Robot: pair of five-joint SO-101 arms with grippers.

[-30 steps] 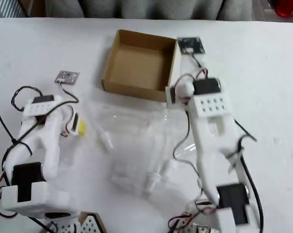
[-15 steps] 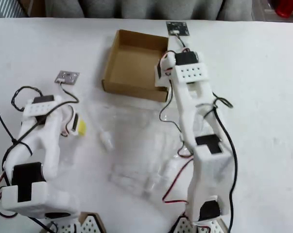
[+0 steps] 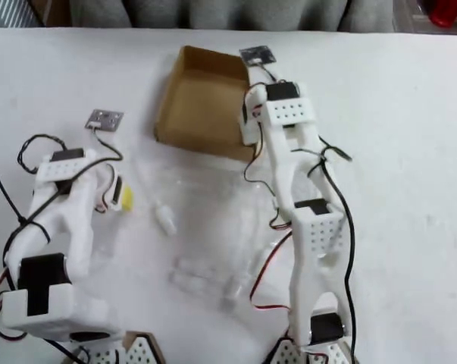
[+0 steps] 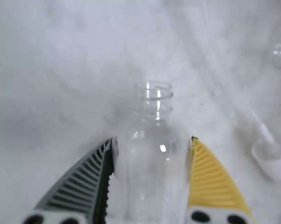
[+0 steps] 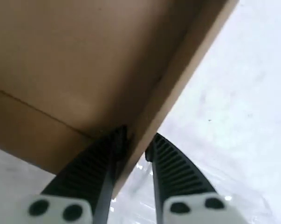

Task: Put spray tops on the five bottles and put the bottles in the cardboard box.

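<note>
The cardboard box (image 3: 201, 102) lies open and empty at the back middle of the table. My right gripper (image 3: 248, 130) is at its right wall; in the right wrist view the gripper (image 5: 135, 139) is shut on that wall of the box (image 5: 84, 56), one black finger inside and one outside. My left gripper (image 4: 152, 142), at the left (image 3: 122, 199), is shut on a clear bottle (image 4: 158, 107) with a bare, open neck. Clear bottles (image 3: 205, 235) lie in the middle, hard to make out. White spray tops (image 3: 165, 218) lie loose among them.
The white table (image 3: 410, 114) has free room at the right and far left. Another spray top (image 3: 262, 262) lies beside my right arm's forearm. A second spray piece (image 4: 270, 154) lies near the held bottle. Cables trail from both arms.
My right arm swung toward the back and left and closed on the box's right wall. The box shifted and turned slightly to the left. My left arm kept still with its bottle.
</note>
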